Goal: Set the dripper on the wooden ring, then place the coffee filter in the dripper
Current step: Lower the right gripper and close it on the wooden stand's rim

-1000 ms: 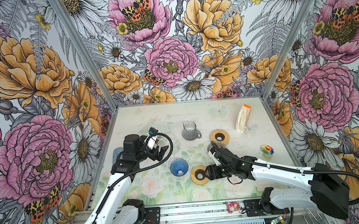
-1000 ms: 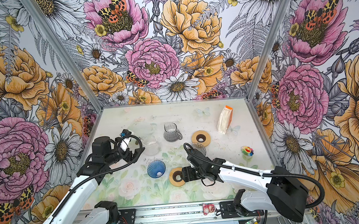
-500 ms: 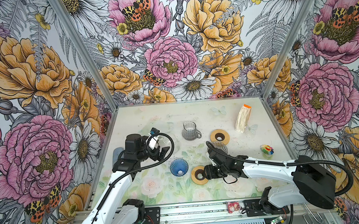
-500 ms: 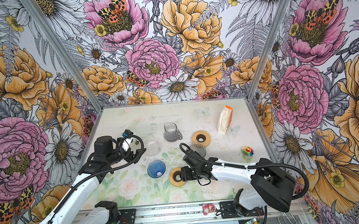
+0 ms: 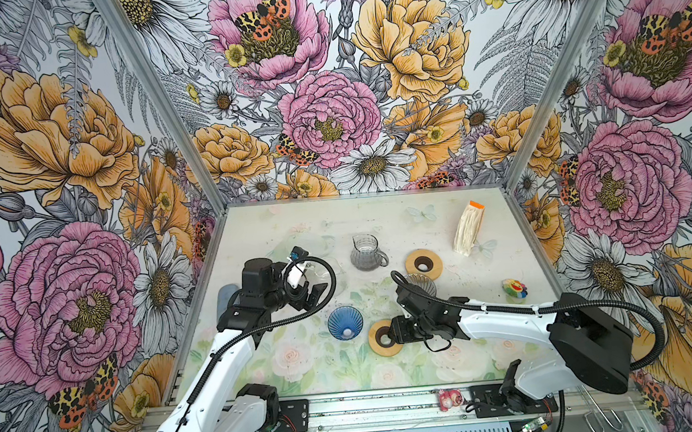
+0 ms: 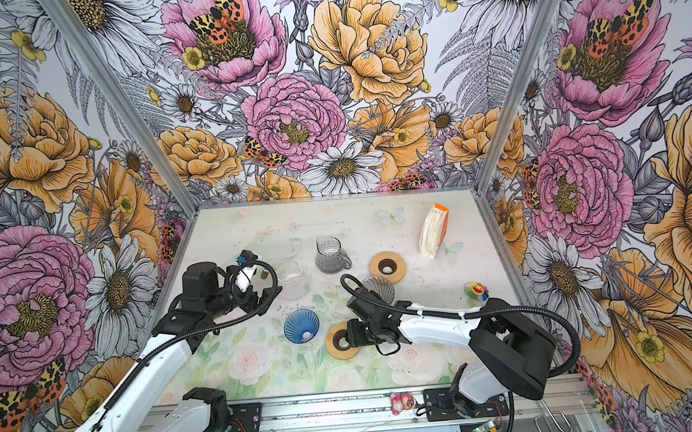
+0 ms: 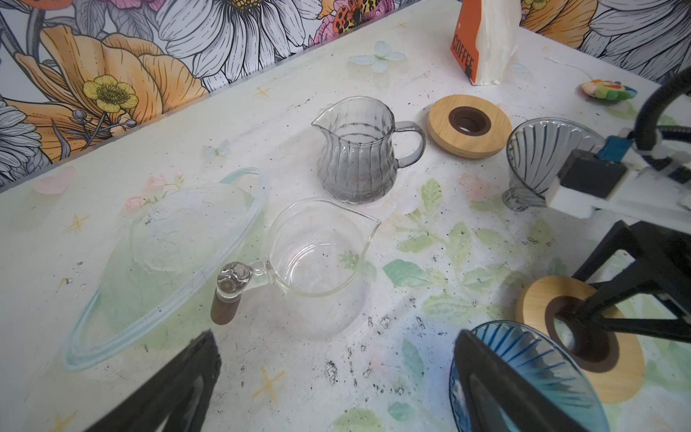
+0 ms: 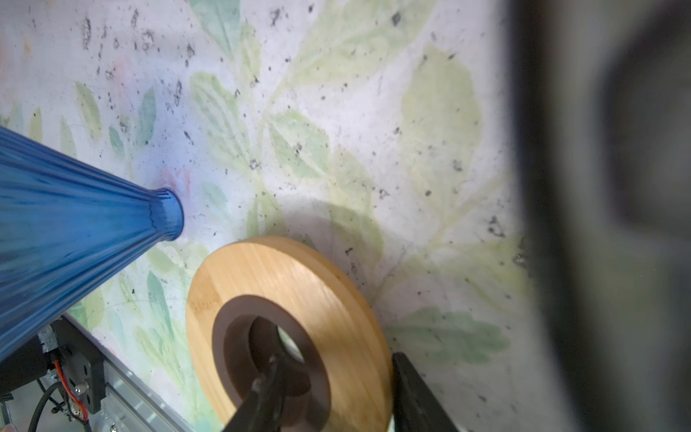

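Note:
The coffee filter stack [image 5: 468, 229] [image 6: 433, 229] [image 7: 490, 37], white in an orange sleeve, stands at the back right, far from both grippers. A blue glass dripper [image 5: 345, 324] [image 6: 301, 327] [image 8: 74, 232] stands on its narrow end at front centre. A grey glass dripper [image 5: 422, 282] [image 7: 542, 161] stands behind my right arm. My right gripper [image 5: 388, 335] [image 8: 336, 361] straddles a wooden ring [image 5: 381, 350] [image 8: 299, 284] beside the blue dripper. One finger sits in the ring's hole and the other outside its rim. My left gripper [image 5: 316, 294] [image 7: 336, 336] hangs open and empty.
A second wooden ring [image 5: 424, 264] and a grey glass pitcher [image 5: 364, 254] stand mid-table. A clear glass carafe [image 7: 318, 269] with a wooden-tipped handle sits just beyond my left gripper. A small flower toy [image 5: 514, 286] lies near the right wall.
My right gripper's jaws have narrowed around the wooden ring's band, and that arm has shifted slightly left. The left arm has barely moved.

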### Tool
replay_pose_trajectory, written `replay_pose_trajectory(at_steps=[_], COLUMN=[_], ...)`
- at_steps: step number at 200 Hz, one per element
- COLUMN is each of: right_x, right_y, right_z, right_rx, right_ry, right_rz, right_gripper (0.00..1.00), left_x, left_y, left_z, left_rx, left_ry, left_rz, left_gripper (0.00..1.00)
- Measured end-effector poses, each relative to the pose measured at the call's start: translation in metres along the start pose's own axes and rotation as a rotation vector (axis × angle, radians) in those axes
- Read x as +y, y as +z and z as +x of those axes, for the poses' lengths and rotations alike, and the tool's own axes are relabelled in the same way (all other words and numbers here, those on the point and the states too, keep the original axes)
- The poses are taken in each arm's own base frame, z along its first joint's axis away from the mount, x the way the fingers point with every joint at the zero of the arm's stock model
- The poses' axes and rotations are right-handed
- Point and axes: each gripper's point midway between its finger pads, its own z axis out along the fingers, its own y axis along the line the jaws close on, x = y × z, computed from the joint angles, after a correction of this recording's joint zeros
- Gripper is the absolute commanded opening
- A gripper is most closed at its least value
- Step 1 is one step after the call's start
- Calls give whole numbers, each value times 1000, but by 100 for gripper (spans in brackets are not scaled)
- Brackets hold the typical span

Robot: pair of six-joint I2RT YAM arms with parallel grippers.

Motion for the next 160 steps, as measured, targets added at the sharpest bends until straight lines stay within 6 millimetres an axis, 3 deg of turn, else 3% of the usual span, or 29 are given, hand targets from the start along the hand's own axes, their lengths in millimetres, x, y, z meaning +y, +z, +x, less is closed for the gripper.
replay_pose_trajectory(at_steps=[160], right_x=[-4], right_y=[-1], right_z=[-2], right_rx=[-12], right_ry=[-20], right_rz=[51], right_gripper=[30], left_x=[-1], left_y=[0], left_z=[2], left_rx=[9], left_ry=[12], left_rz=[3], left_gripper=[99])
